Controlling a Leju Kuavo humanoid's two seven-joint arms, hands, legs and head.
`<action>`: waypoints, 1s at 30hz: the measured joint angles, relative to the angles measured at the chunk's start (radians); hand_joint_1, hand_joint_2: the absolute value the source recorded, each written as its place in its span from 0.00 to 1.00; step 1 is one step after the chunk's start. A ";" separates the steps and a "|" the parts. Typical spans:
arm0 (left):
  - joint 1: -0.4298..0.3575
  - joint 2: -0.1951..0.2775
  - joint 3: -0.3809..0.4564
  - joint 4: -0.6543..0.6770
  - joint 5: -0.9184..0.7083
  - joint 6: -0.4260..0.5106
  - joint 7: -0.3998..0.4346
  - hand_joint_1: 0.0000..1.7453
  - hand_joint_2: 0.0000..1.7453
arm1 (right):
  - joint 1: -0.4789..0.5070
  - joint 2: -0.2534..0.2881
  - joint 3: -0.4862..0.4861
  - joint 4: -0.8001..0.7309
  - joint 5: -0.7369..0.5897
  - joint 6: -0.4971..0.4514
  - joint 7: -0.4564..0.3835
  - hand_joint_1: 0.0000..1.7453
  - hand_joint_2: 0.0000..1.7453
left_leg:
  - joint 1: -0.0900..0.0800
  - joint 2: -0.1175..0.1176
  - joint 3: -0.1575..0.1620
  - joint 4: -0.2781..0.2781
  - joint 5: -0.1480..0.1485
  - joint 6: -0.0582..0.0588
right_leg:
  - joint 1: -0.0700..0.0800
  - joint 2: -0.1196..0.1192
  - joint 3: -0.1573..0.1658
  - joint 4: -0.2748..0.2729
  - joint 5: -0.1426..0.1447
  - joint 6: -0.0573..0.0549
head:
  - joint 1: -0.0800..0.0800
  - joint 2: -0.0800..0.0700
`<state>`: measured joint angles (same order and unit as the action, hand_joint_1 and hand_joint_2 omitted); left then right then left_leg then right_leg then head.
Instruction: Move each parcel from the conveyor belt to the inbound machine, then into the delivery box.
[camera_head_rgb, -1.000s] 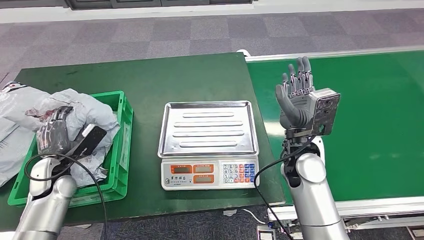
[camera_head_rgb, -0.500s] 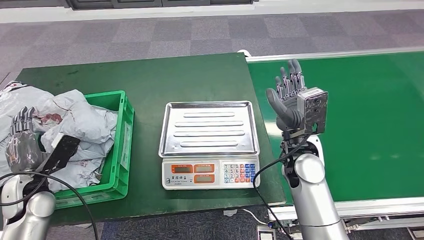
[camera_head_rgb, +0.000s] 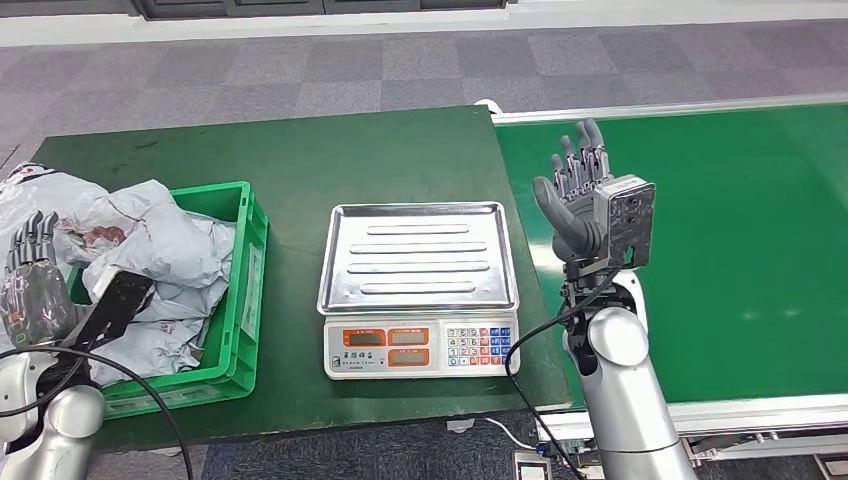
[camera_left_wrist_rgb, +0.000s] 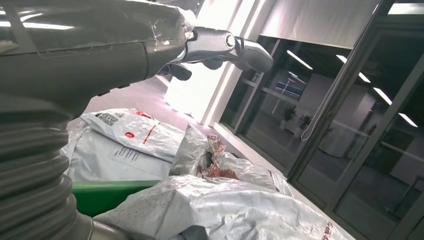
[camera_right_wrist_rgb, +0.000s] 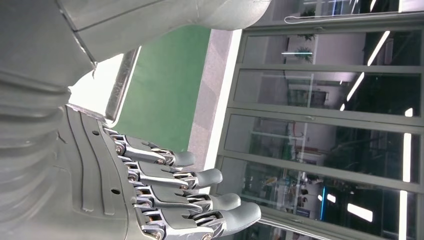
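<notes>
Green table (camera_head_rgb: 300, 160) — parcels (camera_head_rgb: 160, 250) fill crate (camera_head_rgb: 245, 300).

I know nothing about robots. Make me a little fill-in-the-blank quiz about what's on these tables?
1. The grey parcels lie piled in a ____ crate.
2. The scale has a metal tray holding ____.
3. The right hand is raised over the ____ belt.

Missing words: green; nothing; green
</notes>
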<state>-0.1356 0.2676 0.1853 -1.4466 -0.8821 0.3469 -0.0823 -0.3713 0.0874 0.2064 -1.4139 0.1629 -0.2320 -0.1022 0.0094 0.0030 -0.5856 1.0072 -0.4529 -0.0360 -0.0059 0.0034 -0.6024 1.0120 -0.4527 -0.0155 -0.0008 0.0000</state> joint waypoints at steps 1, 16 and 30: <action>0.003 0.000 0.000 -0.005 0.021 0.000 -0.008 0.00 1.00 | 0.000 0.000 0.000 0.001 0.001 0.001 0.000 0.00 1.00 | 0.000 0.000 0.000 0.000 0.000 0.000 | 0.000 0.000 0.000 0.000 0.000 0.000 | 0.000 0.000; 0.019 -0.038 0.017 -0.255 0.721 -0.106 -0.226 0.00 1.00 | -0.062 0.003 0.002 0.068 -0.015 0.177 0.000 0.00 1.00 | 0.000 0.000 0.000 0.000 0.001 0.000 | 0.000 -0.001 0.000 0.000 0.001 0.000 | 0.000 0.000; -0.218 -0.148 -0.203 -0.085 0.960 -0.369 -0.073 0.00 1.00 | -0.153 0.051 0.067 0.149 -0.070 0.143 0.037 0.00 1.00 | -0.001 -0.003 0.000 0.001 0.004 0.000 | -0.001 -0.003 0.000 0.000 0.004 0.001 | 0.000 0.000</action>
<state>-0.3533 0.1193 -0.0173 -1.5317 0.0775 -0.0218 -0.1553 -0.5247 0.1384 0.2737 -1.2649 0.0925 -0.0889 -0.0657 0.0084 0.0001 -0.5859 1.0079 -0.4486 -0.0359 -0.0073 0.0007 -0.6026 1.0120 -0.4485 -0.0150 -0.0006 0.0000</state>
